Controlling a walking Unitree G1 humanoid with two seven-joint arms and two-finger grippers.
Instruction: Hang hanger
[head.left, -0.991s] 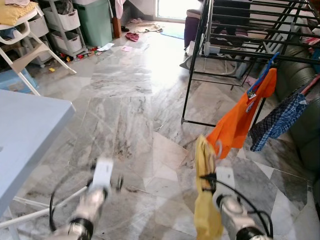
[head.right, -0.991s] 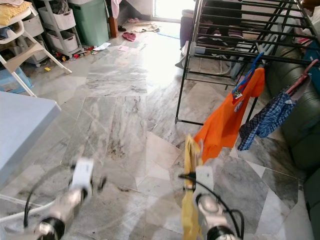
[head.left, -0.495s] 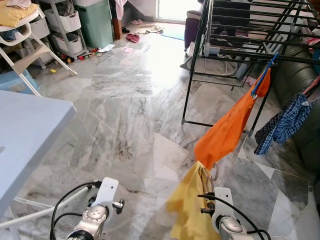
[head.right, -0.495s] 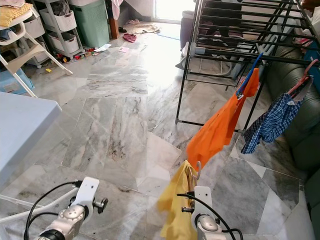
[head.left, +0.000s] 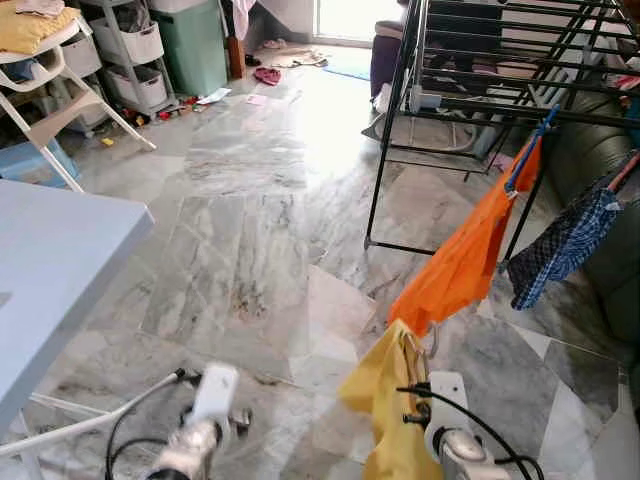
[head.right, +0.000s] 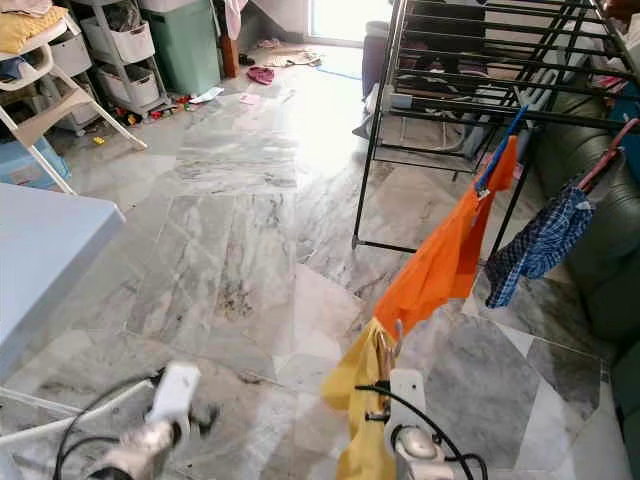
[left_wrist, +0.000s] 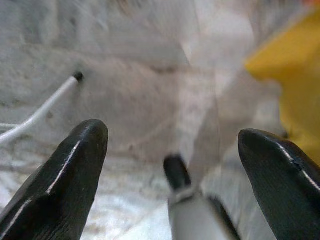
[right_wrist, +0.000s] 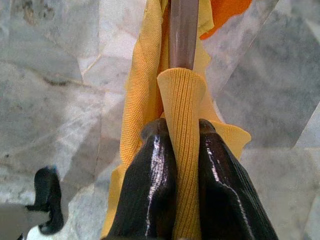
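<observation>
Right claw (right_wrist: 177, 137) clamped together on a fold of the yellow garment (head.left: 395, 405) with the brown hanger (right_wrist: 183, 32) running up between the fingers; in the head views held low, short of the drying rack (head.left: 470, 105) and just below the hem of the orange shirt (head.left: 465, 260). Left claw (left_wrist: 172, 145) spread wide apart, gripping nothing, low over the marble floor (head.left: 260, 200) and well left of the rack; blurred in the head view. Orange shirt on a blue hanger (head.left: 528, 150) and a checked shirt (head.left: 560, 245) already hung from the rack's near rail. Hanger's metal hook (head.left: 432, 340) visible just above the yellow cloth, close to the orange hem, contact not resolvable. Risks, judged from this position: grip appears to pass through cloth rather than bare hanger, so likely to slip or rotate during the lift, leaving the hook facing the wrong way at the rail. Hook liable to snag the orange shirt on the way up and drag it or its hanger off the rail. Free rail space beside the two hung shirts looks ample, but crowding could knock a neighbour loose. Yellow garment hangs loosely and could slide off one shoulder if tilted. Cable (head.left: 480, 425) near the right wrist may catch the fabric.
</observation>
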